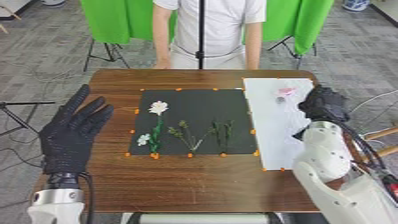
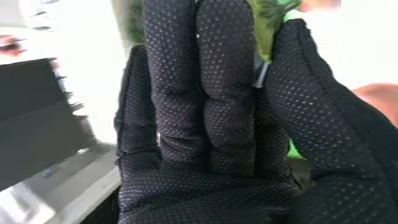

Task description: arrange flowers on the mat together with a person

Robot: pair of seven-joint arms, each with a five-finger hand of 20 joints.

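fingers (image 2: pixel 226 85) and thumb of the right hand (image 2: pixel 213 195) close, in the right wrist view, on a slim green stem (image 2: pixel 266 30), its pale end poking down between them. the hold is up near the tips, so it looks shallow: if the thumb eased even a little, the stem could swivel or slide out, and too hard a squeeze might bruise it.

in the head view, the left hand (image 1: pixel 73 132) is raised beside the table's left edge, its fingers straight and spread, nothing in them. the right hand is over the right edge of the white sheet (image 1: pixel 275 130), near the pink flower (image 1: pixel 286 92) lying there; a low sweep leftward could drag that bloom along. on the dark mat (image 1: pixel 200 100) lie the tall white flower (image 1: pixel 158 107), a small white flower (image 1: pixel 144 139) and green sprigs (image 1: pixel 184 132). a glove set down too low, or a trailing stem, might knock these loose pieces askew.
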